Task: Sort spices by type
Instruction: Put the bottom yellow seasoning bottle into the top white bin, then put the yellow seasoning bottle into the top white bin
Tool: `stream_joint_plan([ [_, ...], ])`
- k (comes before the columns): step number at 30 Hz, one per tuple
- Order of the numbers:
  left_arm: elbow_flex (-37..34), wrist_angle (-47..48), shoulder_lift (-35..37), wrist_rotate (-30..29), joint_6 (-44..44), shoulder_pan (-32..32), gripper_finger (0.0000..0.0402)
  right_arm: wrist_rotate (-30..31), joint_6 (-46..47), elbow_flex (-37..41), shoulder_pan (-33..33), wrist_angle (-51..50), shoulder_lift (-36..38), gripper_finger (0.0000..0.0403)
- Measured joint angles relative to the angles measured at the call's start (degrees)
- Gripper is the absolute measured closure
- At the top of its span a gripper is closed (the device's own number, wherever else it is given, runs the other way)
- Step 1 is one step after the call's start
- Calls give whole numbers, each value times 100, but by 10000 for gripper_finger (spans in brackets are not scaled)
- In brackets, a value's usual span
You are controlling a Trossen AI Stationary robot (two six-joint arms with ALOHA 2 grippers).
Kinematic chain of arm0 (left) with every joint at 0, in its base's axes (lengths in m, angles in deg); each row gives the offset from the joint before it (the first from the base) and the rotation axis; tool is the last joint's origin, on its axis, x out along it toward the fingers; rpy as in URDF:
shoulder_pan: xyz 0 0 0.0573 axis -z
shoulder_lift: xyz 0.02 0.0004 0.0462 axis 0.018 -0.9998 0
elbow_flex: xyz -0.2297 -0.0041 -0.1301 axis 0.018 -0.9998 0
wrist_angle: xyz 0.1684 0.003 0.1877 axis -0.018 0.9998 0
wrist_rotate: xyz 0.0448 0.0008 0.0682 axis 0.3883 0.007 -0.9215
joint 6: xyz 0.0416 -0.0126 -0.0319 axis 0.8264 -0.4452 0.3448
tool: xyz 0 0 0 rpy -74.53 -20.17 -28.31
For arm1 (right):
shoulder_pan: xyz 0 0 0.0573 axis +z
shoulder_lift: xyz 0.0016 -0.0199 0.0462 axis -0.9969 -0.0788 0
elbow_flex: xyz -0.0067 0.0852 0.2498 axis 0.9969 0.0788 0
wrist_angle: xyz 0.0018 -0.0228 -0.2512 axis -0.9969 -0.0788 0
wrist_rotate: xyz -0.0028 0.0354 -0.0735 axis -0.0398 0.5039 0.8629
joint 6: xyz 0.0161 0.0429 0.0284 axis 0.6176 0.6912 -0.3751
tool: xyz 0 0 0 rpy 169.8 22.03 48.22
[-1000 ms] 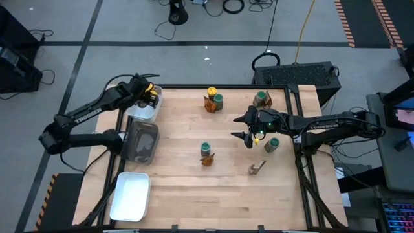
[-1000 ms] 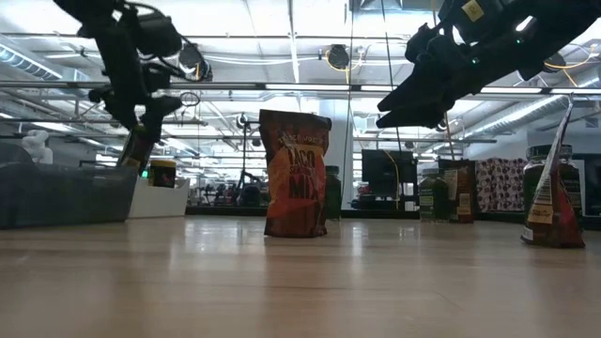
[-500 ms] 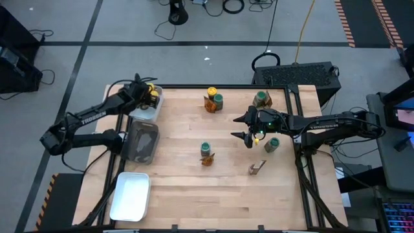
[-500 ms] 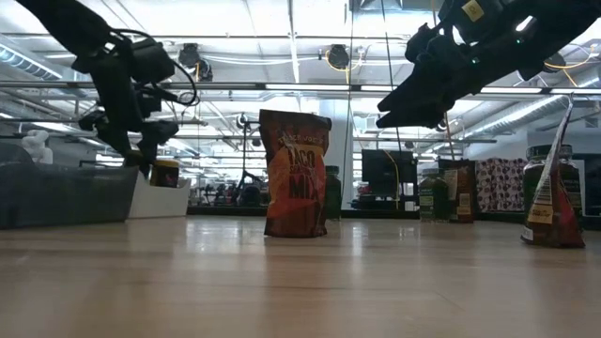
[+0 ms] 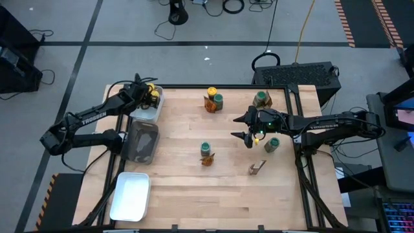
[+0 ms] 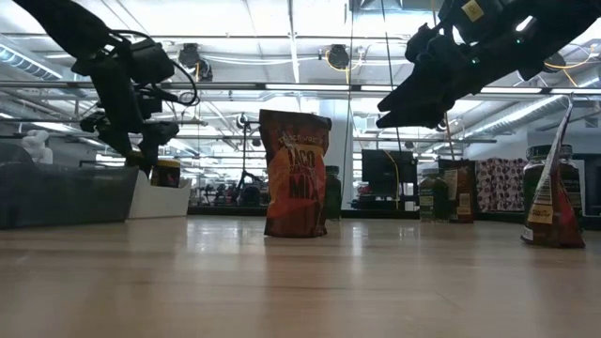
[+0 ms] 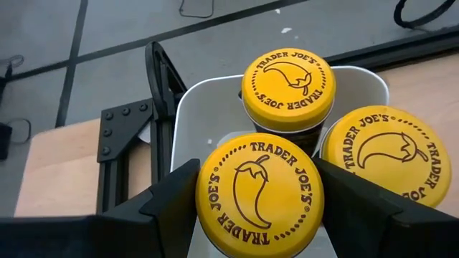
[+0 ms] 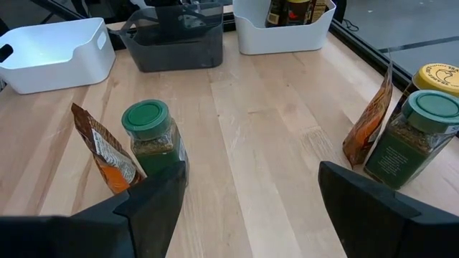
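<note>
While the left gripper (image 5: 150,94) hangs over the white tray (image 5: 146,111) at the upper left of the high view, its fingers (image 7: 168,204) pinch a yellow-lidded jar (image 7: 259,190) beside two like jars (image 7: 288,79) in that tray. Right of centre, the right gripper (image 5: 246,128) hovers with fingers spread above the surface (image 5: 187,194), between green-lidded jars (image 5: 205,148) and orange packets (image 5: 257,168).

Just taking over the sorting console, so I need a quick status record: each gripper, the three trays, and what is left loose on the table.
left gripper: shut on yellow-lid jar, over far white tray
far white tray contents: two more yellow-lid jars
right gripper: open, empty, above table
grey tray: contents unclear
near white tray: looks empty
loose: green-lid jars, orange packets, one yellow-lid jar at far edge
</note>
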Motion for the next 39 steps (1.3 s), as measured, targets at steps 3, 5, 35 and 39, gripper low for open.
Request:
stream_joint_plan([
  [3,0,2,0,68,27,-2,147,0,0,0,0,0,0,103],
  [5,0,-6,2,192,170,-4,133,0,0,0,0,0,0,103],
  [35,875,294,574,912,764,238,26,-1,6,0,0,2,0,103],
  [39,922,-73,570,1532,693,455,26,0,0,0,0,2,0,103],
])
